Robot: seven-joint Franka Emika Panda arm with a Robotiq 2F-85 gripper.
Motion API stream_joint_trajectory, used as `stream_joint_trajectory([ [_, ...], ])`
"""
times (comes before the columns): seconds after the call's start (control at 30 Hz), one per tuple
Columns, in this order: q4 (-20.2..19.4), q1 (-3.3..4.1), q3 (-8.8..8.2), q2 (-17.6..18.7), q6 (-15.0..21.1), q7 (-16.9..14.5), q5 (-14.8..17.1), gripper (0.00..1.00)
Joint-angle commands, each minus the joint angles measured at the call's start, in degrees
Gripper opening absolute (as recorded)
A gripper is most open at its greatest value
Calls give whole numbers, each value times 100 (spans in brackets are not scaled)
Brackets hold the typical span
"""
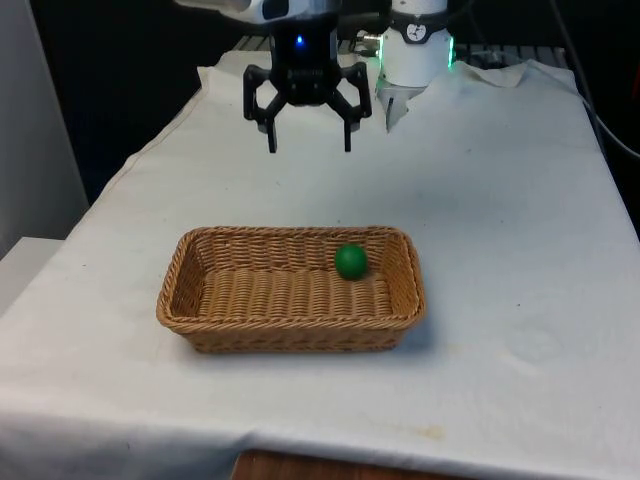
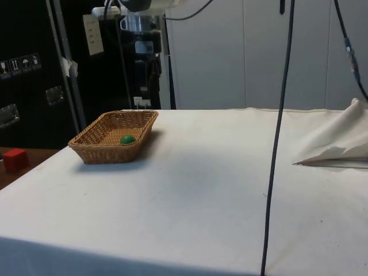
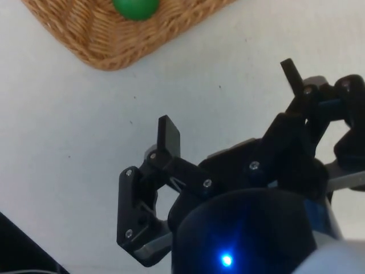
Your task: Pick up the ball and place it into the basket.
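**Green ball lying in the wicker basket, tool raised with fingers spread wide**

A rectangular woven wicker basket (image 1: 290, 290) sits on a worktop (image 1: 500, 250) covered with a white cloth. In the front view the basket lies near the middle of the worktop, its long side running across the picture. Inside it lies a small green ball (image 1: 350, 262), resting on the basket floor close to the far long wall and towards the front view's right end. The ball is loose, with nothing touching it from above.

The black two-finger tool (image 1: 309, 148) hangs in the air above the worktop, beyond the basket and well apart from it. Its fingers point downward and are spread wide, with nothing between them. The fingertips are well clear of the cloth.

In the side view the basket (image 2: 115, 136) stands on the far part of the worktop (image 2: 201, 190), and the ball (image 2: 127, 139) shows as a green spot inside it, near the wall that faces the camera. A red block (image 2: 15, 159) sits beyond the worktop's edge, on a lower surface beside dark cabinets.

In the wrist view the tool (image 3: 231, 97) shows its two fingers set wide, with bare white cloth beneath them. A corner of the basket (image 3: 102, 40) and part of the ball (image 3: 135, 8) appear beyond the fingertips.
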Motion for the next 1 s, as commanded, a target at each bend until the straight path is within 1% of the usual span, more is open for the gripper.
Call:
stream_joint_trajectory([
  [0.0, -40, 6, 0, -57, 0, 23, -52, 100],
  [0.03, -138, 80, -74, -155, 46, 92, -166, 100],
  [0.2, -338, 97, -69, -464, 29, 201, -430, 100],
  [0.23, -413, 97, -63, -584, 23, 252, -527, 100],
  [0.27, -390, 34, 0, -573, -6, 189, -464, 100],
  [0.3, -447, 103, -57, -653, 17, 281, -579, 100],
  [0.43, -590, 115, -40, -871, 17, 401, -791, 100],
  [0.5, -665, 115, -29, -1003, 23, 510, -957, 100],
  [0.53, -682, 115, -29, -1031, 17, 550, -1003, 100],
  [0.57, -659, 69, 17, -1008, -6, 464, -905, 100],
  [0.6, -693, 115, -23, -1060, 17, 584, -1054, 100],
  [0.73, -699, 115, -23, -1123, 6, 728, -1197, 100],
  [0.83, -653, 109, -23, -1140, -29, 894, -1324, 100],
  [0.87, -665, 74, 17, -1134, -6, 808, -1238, 100],
  [0.9, -642, 103, -23, -1140, -34, 940, -1352, 100],
  [0.97, -613, 97, -17, -1129, -52, 1026, -1381, 100],
])
